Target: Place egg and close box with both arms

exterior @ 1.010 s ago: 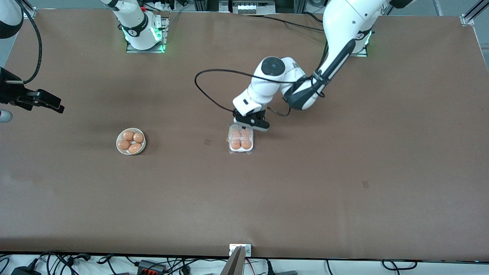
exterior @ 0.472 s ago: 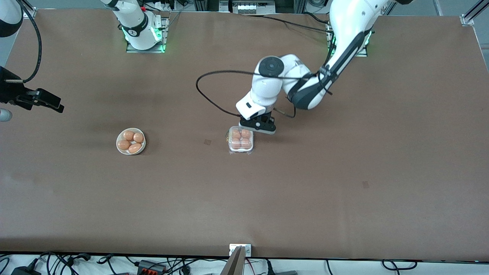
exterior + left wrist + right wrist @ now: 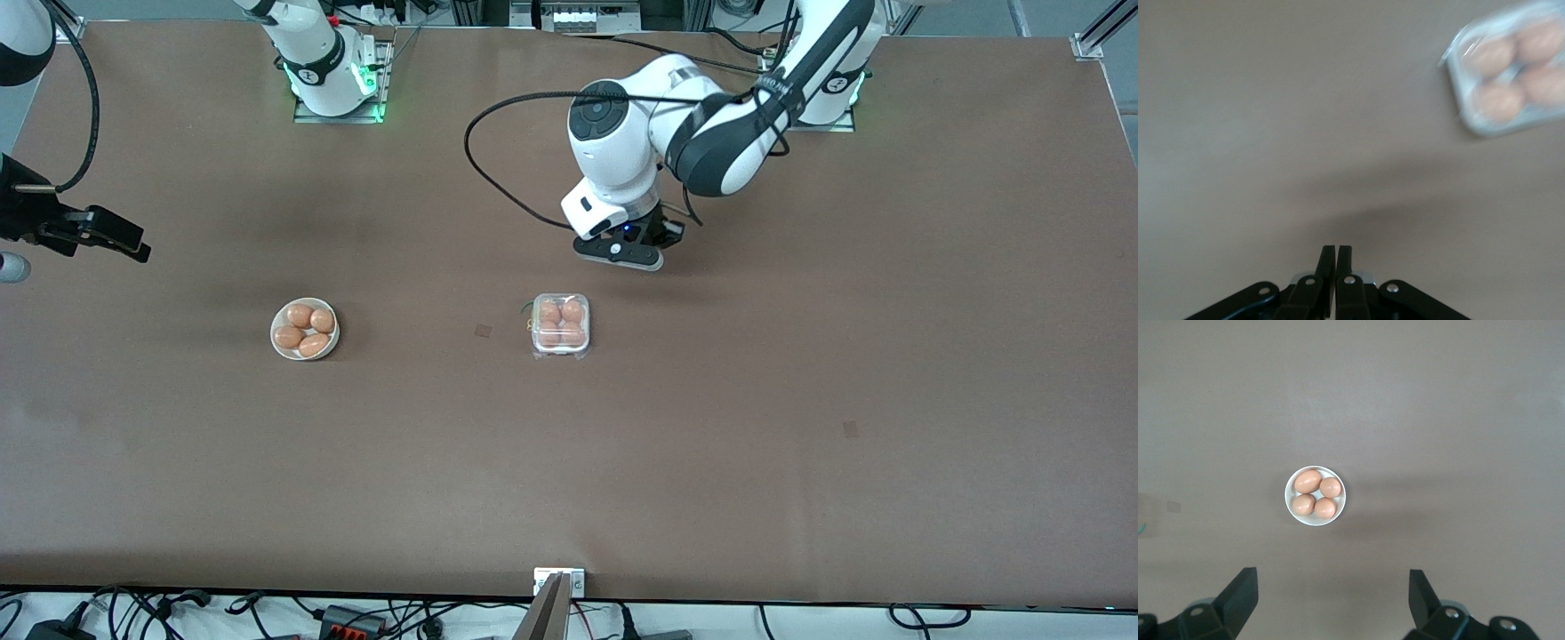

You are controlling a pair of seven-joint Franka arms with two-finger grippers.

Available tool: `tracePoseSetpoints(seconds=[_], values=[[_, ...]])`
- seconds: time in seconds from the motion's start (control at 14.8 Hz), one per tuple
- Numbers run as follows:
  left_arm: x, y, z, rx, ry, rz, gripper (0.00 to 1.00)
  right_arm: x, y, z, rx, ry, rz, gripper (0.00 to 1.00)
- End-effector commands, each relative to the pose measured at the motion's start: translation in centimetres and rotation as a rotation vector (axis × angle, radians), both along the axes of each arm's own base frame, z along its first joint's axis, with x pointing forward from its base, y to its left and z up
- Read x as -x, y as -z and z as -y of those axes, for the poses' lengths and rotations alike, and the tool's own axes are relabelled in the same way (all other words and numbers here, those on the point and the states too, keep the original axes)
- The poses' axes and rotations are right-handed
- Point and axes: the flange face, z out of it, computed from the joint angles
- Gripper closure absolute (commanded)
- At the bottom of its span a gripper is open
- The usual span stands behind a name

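1. Egg carton on the brown table, close to the left gripper; clear lid down over the white tray.
2. Four orange-brown eggs visible through the lid, one per cell; the placed egg impossible to tell from its three neighbours.
3. Same carton blurred at the edge of the left wrist view, all four cells filled.
4. Left gripper up in the air over bare table, just off the carton's edge on the side toward the robots' bases; not touching the carton.
5. Left gripper in its own wrist view: fingers pressed together, nothing between them.
6. Left arm folded back toward its base, black cable looping out beside the wrist.
7. Round white bowl toward the right arm's end of the table, well apart from the carton, holding four more eggs packed close together.
8. Same bowl directly below the right wrist camera, four eggs inside.
9. Right gripper waiting high at the right arm's end of the table, inside its edge, well clear of the bowl.
10. Right gripper in its wrist view: fingers spread wide apart, holding nothing.
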Motion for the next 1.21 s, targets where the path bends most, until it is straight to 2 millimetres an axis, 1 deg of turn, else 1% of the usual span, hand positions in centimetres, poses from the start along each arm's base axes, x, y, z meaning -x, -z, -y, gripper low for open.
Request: tracePoseSetpoints(seconds=[0.0,0.13,0.27,0.4,0.47,0.54,0.61,0.67,0.74,0.81,0.88,0.94,1.08,1.15], values=[[-2.3,-3.9,-2.9,-0.087,0.1,-0.097,0.94,0.9,-0.6,0.0,-0.001,-0.043,-0.005,0.0],[-4.8,-6.0,-6.5,-0.098,0.159,-0.185,0.93,1.0,-0.7,0.3,-0.001,-0.059,-0.008,0.0],[-7.7,-7.6,-10.8,-0.059,0.213,-0.241,0.91,1.0,-0.7,0.5,-0.001,-0.056,-0.01,0.0],[-10.1,-9.2,-14.3,-0.012,0.249,-0.257,0.86,1.3,-0.6,0.4,-0.003,-0.062,-0.03,0.0],[-11.0,-9.7,-16.4,0.012,0.24,-0.277,0.8,1.3,-0.6,0.3,-0.003,-0.063,-0.033,0.0],[-11.6,-10.0,-18.5,0.043,0.191,-0.295,0.71,1.4,-0.6,0.3,-0.003,-0.063,-0.034,0.0],[-11.9,-11.0,-19.9,0.075,0.136,-0.293,0.56,1.4,-0.6,0.3,-0.004,-0.063,-0.04,0.0],[-12.0,-12.9,-21.3,0.084,0.073,-0.261,0.18,1.4,-0.6,0.3,-0.004,-0.063,-0.039,0.0],[-12.3,-13.8,-22.5,0.09,0.04,-0.241,0.0,1.4,-0.7,0.3,-0.004,-0.065,-0.037,0.0],[-12.9,-14.5,-24.3,0.107,0.01,-0.231,0.0,1.6,-1.1,0.2,-0.003,-0.065,-0.03,0.0],[-13.3,-15.6,-26.1,0.153,-0.024,-0.231,0.0,1.7,-1.1,0.1,-0.003,-0.062,-0.031,0.0],[-13.1,-16.8,-27.7,0.2,-0.06,-0.243,0.0,1.8,-1.2,0.0,-0.003,-0.059,-0.031,0.0],[-13.3,-18.1,-32.1,0.28,-0.159,-0.237,0.0,2.1,-1.5,-0.1,-0.003,-0.059,-0.028,0.0],[-13.5,-18.7,-33.8,0.301,-0.2,-0.219,0.0,2.1,-1.5,-0.1,-0.001,-0.059,-0.027,0.0]])
